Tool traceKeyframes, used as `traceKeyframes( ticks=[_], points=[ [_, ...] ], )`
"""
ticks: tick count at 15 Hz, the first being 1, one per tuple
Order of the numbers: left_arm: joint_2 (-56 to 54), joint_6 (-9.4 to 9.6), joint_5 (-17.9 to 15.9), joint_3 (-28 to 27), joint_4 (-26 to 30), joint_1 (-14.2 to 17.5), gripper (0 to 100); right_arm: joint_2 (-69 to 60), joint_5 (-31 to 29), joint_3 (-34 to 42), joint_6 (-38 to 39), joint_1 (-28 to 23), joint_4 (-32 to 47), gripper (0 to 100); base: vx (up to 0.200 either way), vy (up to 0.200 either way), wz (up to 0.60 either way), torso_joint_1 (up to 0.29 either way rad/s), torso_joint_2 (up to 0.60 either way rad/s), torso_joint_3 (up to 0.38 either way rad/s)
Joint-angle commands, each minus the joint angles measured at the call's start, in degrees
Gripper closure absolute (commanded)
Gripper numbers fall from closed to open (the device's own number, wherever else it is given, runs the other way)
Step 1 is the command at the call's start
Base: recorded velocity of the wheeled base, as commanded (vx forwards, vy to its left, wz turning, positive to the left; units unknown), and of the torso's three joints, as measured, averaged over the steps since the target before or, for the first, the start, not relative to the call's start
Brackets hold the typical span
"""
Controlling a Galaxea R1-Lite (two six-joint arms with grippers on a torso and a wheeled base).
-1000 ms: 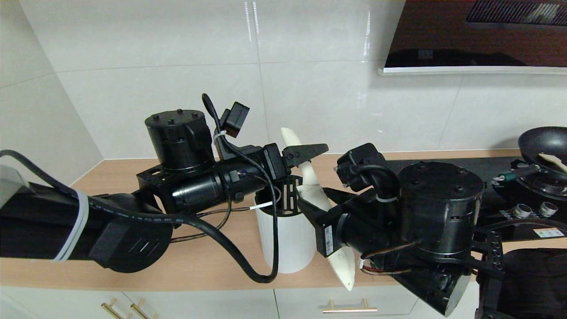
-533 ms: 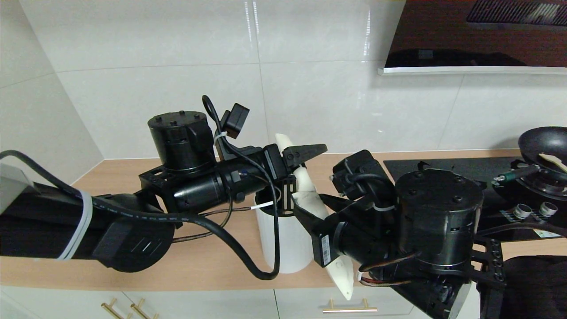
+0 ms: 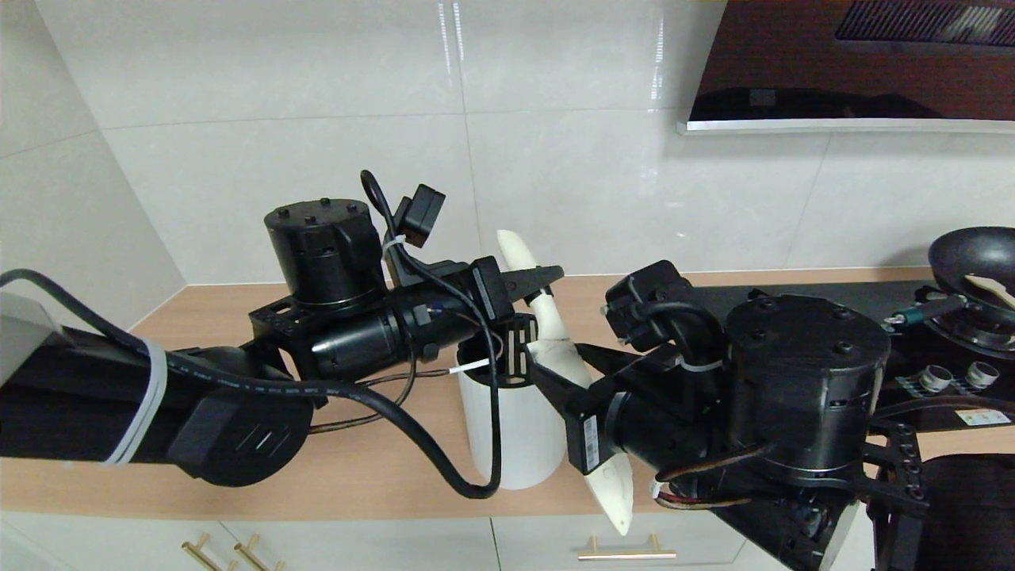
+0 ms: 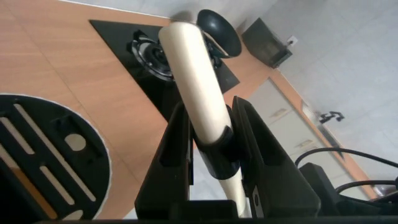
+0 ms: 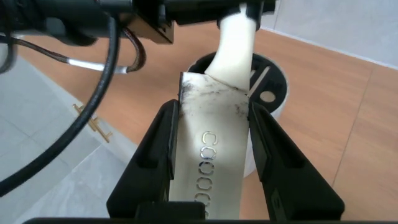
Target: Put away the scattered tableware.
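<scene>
A white knife hangs tilted above a white utensil holder [image 3: 515,428] with a black slotted lid [image 3: 511,349]. My left gripper [image 3: 545,279] is shut on the knife's round handle [image 4: 189,68], seen between its fingers [image 4: 211,118] in the left wrist view. My right gripper [image 3: 567,361] is shut on the flat scuffed blade [image 5: 214,149], with one finger pressed on each edge [image 5: 214,112]. The blade's tip [image 3: 617,488] sticks out below the right wrist. The holder's lid [image 5: 267,78] lies just behind the blade.
The holder stands on a wooden counter [image 3: 381,468] against a tiled wall. A black hob [image 3: 833,297] with a dark pan [image 3: 971,254] and knobs [image 3: 959,374] lies to the right. Drawer fronts with brass handles [image 3: 626,549] run below the counter's front edge.
The right arm dipped left and down with the knife, then came back up and to the right. The left gripper's fingers have drawn in on the handle.
</scene>
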Motion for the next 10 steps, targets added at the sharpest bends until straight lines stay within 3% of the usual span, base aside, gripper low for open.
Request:
traceKeyframes(
  ticks=[1,5,6,8,10],
  points=[
    [-0.2,-0.01,0.0,-0.1,0.1,0.0,100,-0.7,-0.1,-0.1,0.0,-0.1,-0.2,100,0.0,0.0,0.0,0.0,0.0,0.0],
    [-0.7,-0.01,0.6,0.0,-2.2,0.0,100,-0.6,-0.7,-0.1,-0.1,-0.2,-0.1,100,0.0,0.0,0.0,0.0,0.0,0.0],
    [-0.8,-0.01,1.5,-0.1,-3.2,0.0,100,-0.6,-0.7,-0.1,-0.1,-0.2,-0.1,0,0.0,0.0,0.0,0.0,0.0,0.0],
    [-2.9,0.08,2.9,-0.7,-3.4,0.2,100,-1.4,-0.7,0.3,0.0,-0.3,-0.7,0,0.0,0.0,0.0,0.0,0.0,0.0],
    [-7.9,1.14,2.9,-0.6,-3.3,2.4,100,-8.0,0.4,2.1,-1.2,-3.9,-1.7,0,0.0,0.0,0.0,0.0,0.0,0.0]
  ],
)
